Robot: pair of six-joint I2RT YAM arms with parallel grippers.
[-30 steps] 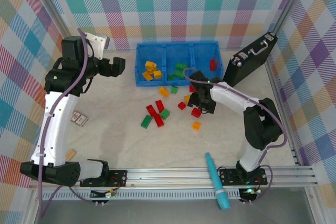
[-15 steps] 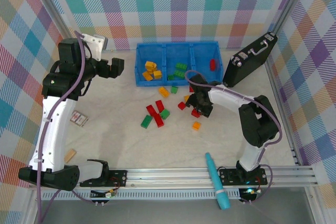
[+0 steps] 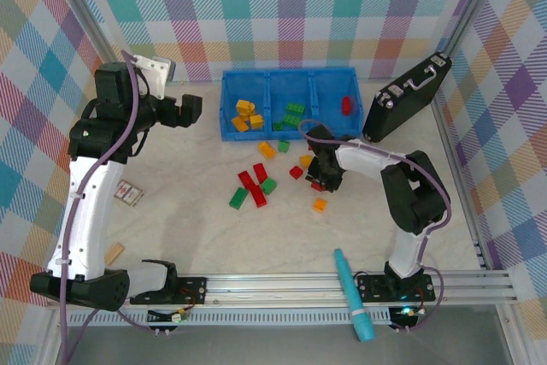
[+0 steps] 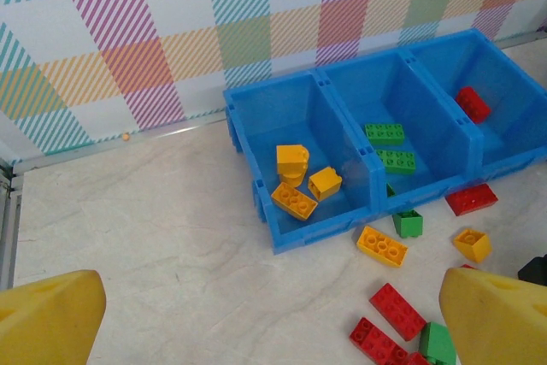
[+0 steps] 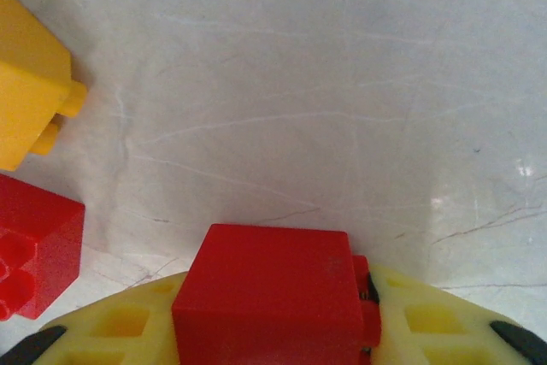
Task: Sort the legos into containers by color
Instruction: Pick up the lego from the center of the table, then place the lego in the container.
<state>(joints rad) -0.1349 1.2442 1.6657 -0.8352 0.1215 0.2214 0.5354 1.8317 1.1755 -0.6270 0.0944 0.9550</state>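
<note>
Top external view: the right gripper [image 3: 320, 175] has shifted slightly left since one second ago. It sits on a red brick [image 5: 267, 297] just right of the tabletop's centre, short of the blue tray [image 3: 289, 73]. Right wrist view: its fingers [image 5: 111, 331] pinch that brick between them. The left gripper [image 3: 192, 110] stays spread wide.

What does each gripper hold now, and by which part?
The right gripper holds a red lego by its two opposite sides, between its fingers. The left gripper is open and holds nothing.
</note>
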